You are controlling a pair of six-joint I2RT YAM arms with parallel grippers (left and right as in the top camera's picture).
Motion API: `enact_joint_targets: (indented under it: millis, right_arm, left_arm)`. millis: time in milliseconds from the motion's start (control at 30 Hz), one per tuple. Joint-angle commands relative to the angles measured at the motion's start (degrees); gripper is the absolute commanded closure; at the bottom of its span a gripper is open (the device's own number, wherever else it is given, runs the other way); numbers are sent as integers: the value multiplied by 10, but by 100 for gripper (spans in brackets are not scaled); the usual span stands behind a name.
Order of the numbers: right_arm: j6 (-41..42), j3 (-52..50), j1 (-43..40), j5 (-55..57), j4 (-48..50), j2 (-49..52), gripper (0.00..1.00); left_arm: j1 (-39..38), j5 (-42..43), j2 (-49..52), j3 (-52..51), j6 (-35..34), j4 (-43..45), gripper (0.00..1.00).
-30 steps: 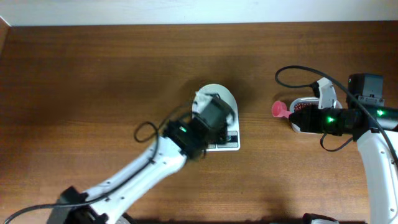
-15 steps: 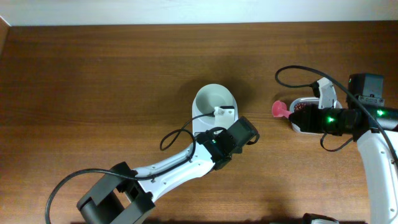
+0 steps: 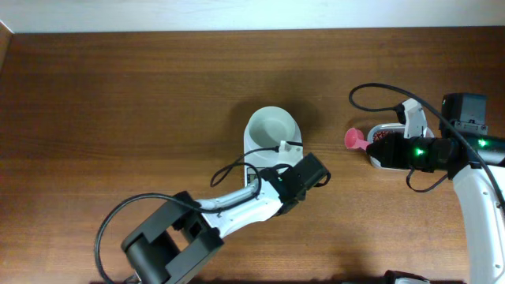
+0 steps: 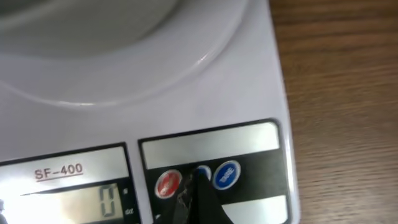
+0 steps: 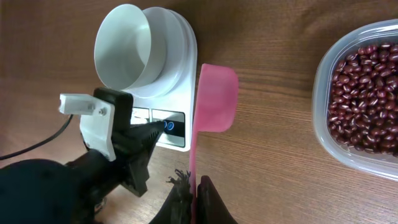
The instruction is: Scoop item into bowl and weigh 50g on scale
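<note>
The white bowl (image 3: 272,126) stands on the white scale (image 3: 251,148), and I see nothing in it (image 5: 134,46). My left gripper (image 3: 286,175) is shut, and its tip (image 4: 200,177) rests on the middle blue button of the scale (image 4: 205,93), between a red and a blue button. The display (image 4: 109,199) reads 0. My right gripper (image 5: 194,186) is shut on the handle of a pink scoop (image 5: 214,99), which shows no load and hovers right of the scale (image 5: 183,68). The beans (image 5: 367,93) lie in a clear tub (image 5: 323,118) further right.
In the overhead view the right arm covers most of the tub (image 3: 388,126) near the table's right side; the pink scoop (image 3: 355,140) sticks out to its left. The left arm (image 3: 229,209) runs diagonally from the front edge up to the scale.
The left arm has swung off the bowl and come down at the scale's front panel, leaving the bowl uncovered. The right arm and scoop have not moved.
</note>
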Motion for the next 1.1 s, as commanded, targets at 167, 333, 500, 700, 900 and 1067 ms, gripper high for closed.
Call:
enact_joint_targets:
  millis: [167,333,500,700,900,1067]
  right_arm:
    - [-4,3,-2,5,-2,-4,96]
    - [-4,3,-2,5,-2,-4,96]
    - [-4,3,-2,5,-3,-4,96]
    - [-4,3,-2,5,-3,-4,96]
    - [-4,3,-2,5,-3,-4,96]
    - [-4,3,-2,5,-3,-4,96]
  left_arm:
    - [-2,-33,20,-2,7,-1,100]
    - [-2,-34,-7,5,7,1,100]
    - [-2,-35,-10,5,7,-4,100]
    - [-2,-49,-10,5,7,-15,100]
    - [-2,-42,-9,4,7,-17,100]
    - [-2,-42,-8,1,4,-16,100]
